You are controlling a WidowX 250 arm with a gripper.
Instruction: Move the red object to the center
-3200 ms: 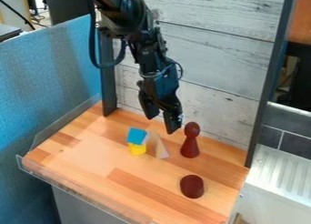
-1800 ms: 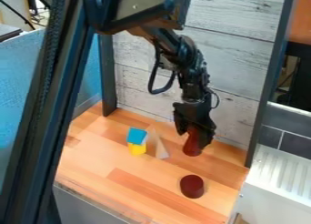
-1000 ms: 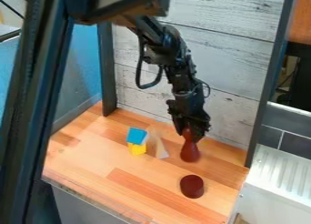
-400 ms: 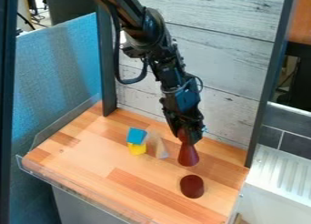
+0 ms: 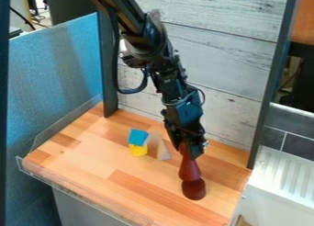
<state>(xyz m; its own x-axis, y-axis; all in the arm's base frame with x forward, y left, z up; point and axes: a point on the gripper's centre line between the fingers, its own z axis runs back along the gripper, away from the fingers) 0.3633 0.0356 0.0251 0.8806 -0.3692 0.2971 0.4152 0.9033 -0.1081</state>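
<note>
The fingers (image 5: 195, 149) were pinched around the top of the red pawn-shaped piece (image 5: 189, 170), over the tabletop's (image 5: 86, 167) right side. Its base met the outline of the dark red block (image 5: 193, 190); whether they touched was unclear.

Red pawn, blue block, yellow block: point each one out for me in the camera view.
Red pawn (image 5: 189, 171): camera view, on its flared lower body.
Blue block (image 5: 137, 137): camera view, on its blue face.
Yellow block (image 5: 138, 150): camera view, on its side below the blue block.
</note>
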